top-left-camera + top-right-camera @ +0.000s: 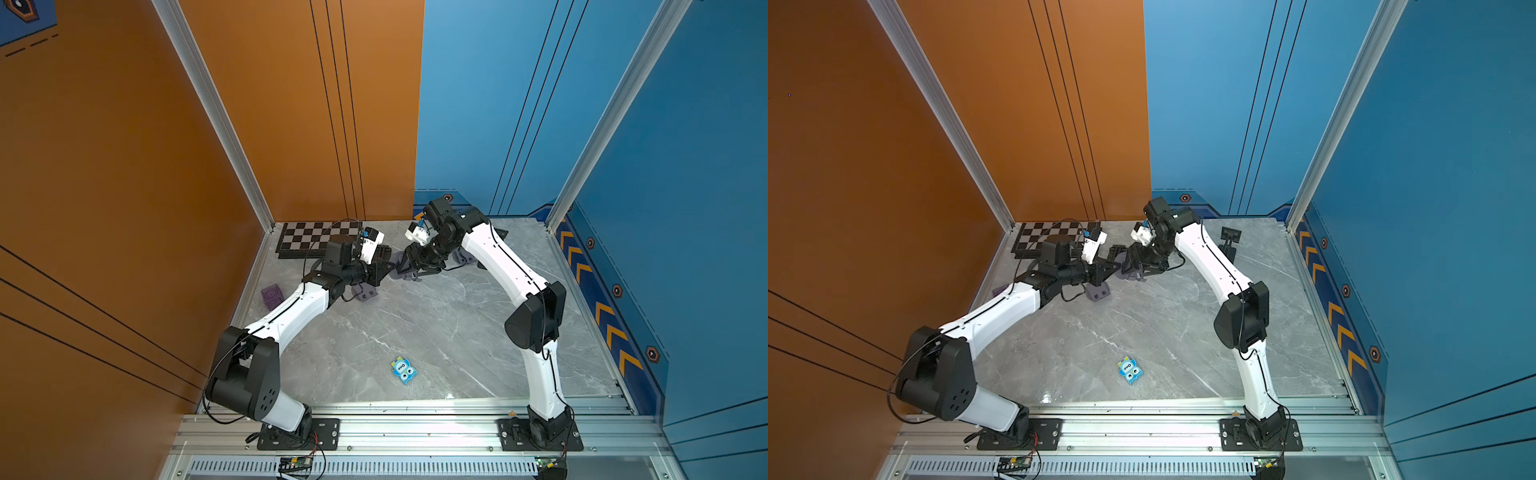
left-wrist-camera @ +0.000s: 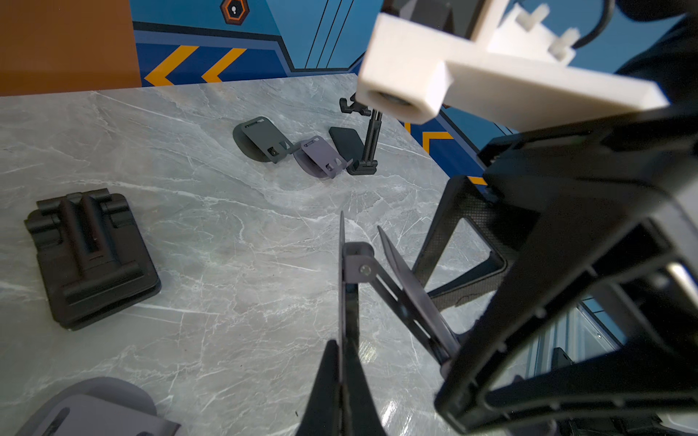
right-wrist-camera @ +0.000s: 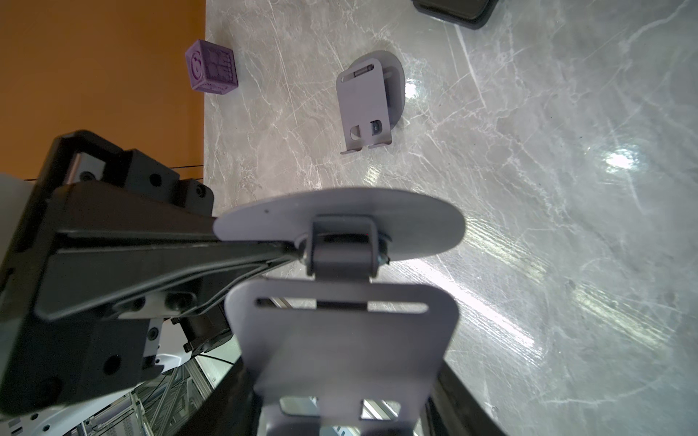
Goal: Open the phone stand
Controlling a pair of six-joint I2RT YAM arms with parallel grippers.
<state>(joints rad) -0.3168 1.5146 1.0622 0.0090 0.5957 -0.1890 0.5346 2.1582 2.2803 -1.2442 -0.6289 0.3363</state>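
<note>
The near half of the table [image 1: 436, 332] lies bare but for a blue toy [image 1: 404, 371], while the far half is crowded: a chessboard [image 1: 318, 239] in the left corner, a purple cube [image 1: 272, 296] by the orange wall [image 1: 124, 166], a grey stand [image 1: 365, 294] beside the left arm [image 1: 299, 311], and more stands [image 2: 319, 156] behind the right arm [image 1: 507, 266].

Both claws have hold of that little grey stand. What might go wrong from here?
The left claw pinches only the thin base rim of the phone stand, so it may slip free if the hinge is stiff. The right claw sits very near it; the two might collide.
</note>
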